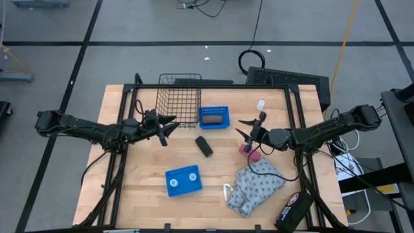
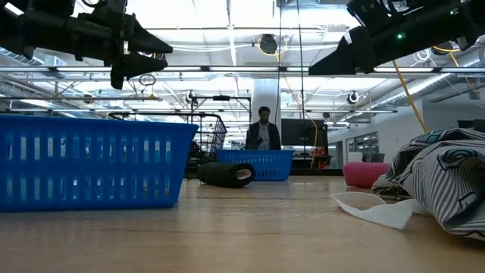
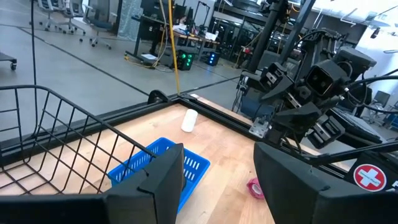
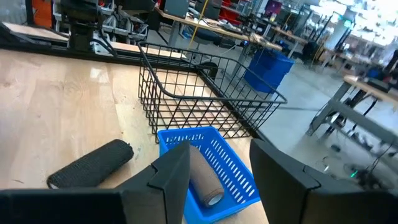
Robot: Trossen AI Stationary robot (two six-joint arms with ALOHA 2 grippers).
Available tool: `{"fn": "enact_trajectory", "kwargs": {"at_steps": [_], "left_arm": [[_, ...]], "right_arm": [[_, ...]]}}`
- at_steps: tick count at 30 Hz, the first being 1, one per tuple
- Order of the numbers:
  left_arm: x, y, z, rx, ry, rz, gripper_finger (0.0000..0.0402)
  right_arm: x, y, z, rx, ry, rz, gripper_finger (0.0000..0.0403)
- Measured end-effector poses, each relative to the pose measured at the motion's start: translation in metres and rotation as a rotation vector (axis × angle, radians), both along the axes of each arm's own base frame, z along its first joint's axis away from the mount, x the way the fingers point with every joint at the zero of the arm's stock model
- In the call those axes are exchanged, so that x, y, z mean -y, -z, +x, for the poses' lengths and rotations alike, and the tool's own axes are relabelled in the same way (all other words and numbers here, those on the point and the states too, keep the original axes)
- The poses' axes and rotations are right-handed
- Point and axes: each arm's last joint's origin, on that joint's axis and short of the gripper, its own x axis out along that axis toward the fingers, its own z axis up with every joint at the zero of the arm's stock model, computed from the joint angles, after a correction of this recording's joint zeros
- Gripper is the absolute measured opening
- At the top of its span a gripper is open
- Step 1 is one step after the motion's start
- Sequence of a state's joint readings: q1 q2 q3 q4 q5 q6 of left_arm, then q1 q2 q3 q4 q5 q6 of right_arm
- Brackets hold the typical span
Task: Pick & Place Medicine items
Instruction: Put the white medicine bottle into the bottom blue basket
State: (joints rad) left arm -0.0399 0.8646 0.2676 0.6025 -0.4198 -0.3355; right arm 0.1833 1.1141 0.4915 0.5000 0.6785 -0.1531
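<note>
Two small white medicine bottles (image 1: 173, 182) (image 1: 192, 175) sit in the near blue tray (image 1: 183, 188). A third white bottle (image 1: 261, 104) (image 3: 189, 120) rests on the table near the far right corner. My left gripper (image 1: 167, 128) (image 3: 217, 180) hangs open above the table beside the wire basket (image 1: 179, 98), touching nothing. My right gripper (image 1: 249, 128) (image 4: 217, 177) is open too, held above the table just near of the third bottle and over the pink block (image 1: 247, 150). In the low view both grippers (image 2: 144, 54) (image 2: 333, 64) stay high over the table.
A far blue tray (image 1: 213, 117) (image 4: 208, 168) holds a brown cylinder. A black block (image 1: 204, 145) (image 4: 93, 163) lies mid-table. A patterned cloth (image 1: 259, 186) and a black pouch with a red cross (image 1: 294, 210) lie near right. A person (image 2: 263, 129) stands beyond the table.
</note>
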Motion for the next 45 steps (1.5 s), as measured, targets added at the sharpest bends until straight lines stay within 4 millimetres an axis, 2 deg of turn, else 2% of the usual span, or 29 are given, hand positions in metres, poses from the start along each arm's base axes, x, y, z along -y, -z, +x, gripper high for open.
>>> {"fn": "enact_trajectory", "kwargs": {"at_steps": [3, 6, 9, 15, 19, 23, 33, 36, 45], "left_arm": [[0.000, 0.000, 0.000, 0.000, 0.000, 0.000, 0.0202], [0.000, 0.000, 0.000, 0.000, 0.000, -0.001, 0.0202], [0.000, 0.000, 0.000, -0.001, 0.001, -0.001, 0.0203], [0.000, 0.005, 0.000, -0.061, 0.001, 0.025, 0.0203], [0.000, 0.006, 0.000, -0.086, 0.001, 0.061, 0.0202], [0.000, 0.006, 0.000, -0.098, 0.001, 0.094, 0.0202], [0.000, 0.006, 0.000, -0.144, 0.004, 0.212, 0.0202], [0.000, 0.006, 0.000, -0.145, 0.003, 0.215, 0.0202], [-0.007, 0.005, 0.000, -0.148, -0.034, 0.212, 0.0202]], "right_arm": [[0.003, 0.003, -0.001, -0.004, 0.030, 0.049, 0.0155], [0.013, 0.011, -0.004, -0.035, 0.162, 0.102, 0.0155], [0.024, 0.024, -0.013, -0.142, 0.296, 0.127, 0.0164], [0.048, 0.041, -0.031, -0.219, 0.531, 0.269, 0.0227], [0.062, 0.046, -0.039, -0.259, 0.628, 0.308, 0.0271], [0.075, 0.053, -0.043, -0.227, 0.664, 0.399, 0.0286], [0.089, 0.096, -0.071, -0.099, 0.674, 0.459, 0.0278], [0.089, 0.102, -0.075, -0.124, 0.624, 0.452, 0.0278], [0.104, 0.113, -0.074, -0.118, 0.712, 0.459, 0.0278]]}}
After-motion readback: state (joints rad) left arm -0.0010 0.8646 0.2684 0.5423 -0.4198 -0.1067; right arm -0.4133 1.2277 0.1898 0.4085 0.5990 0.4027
